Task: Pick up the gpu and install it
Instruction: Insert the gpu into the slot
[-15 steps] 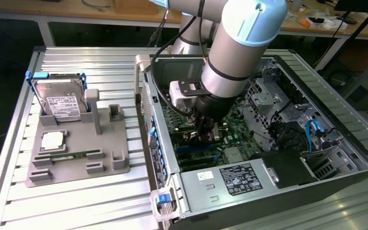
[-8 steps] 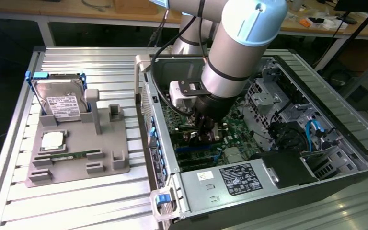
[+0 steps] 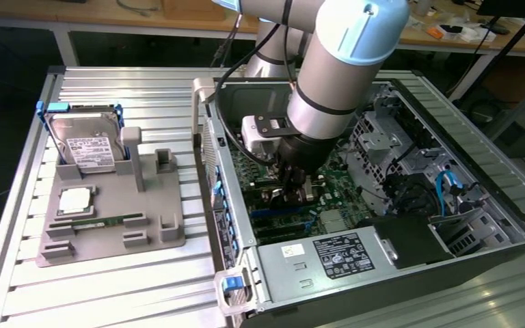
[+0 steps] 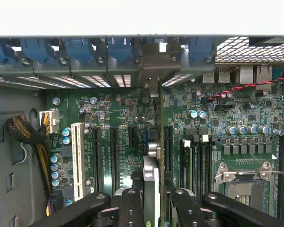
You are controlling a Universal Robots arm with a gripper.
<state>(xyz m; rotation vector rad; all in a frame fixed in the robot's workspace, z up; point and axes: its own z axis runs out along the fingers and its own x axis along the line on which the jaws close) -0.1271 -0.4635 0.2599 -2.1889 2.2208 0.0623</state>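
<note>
Gripping the gpu (image 4: 154,177) edge-on in the closed claw (image 4: 156,208) inside the open computer case (image 3: 516,229), at the centre of the exterior view, holding it upright over the motherboard (image 4: 118,109) for aligning its connector edge with an expansion slot.

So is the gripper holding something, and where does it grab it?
Yes. The gripper holds the gpu, seen edge-on, pinched by its top edge over the motherboard.
</note>
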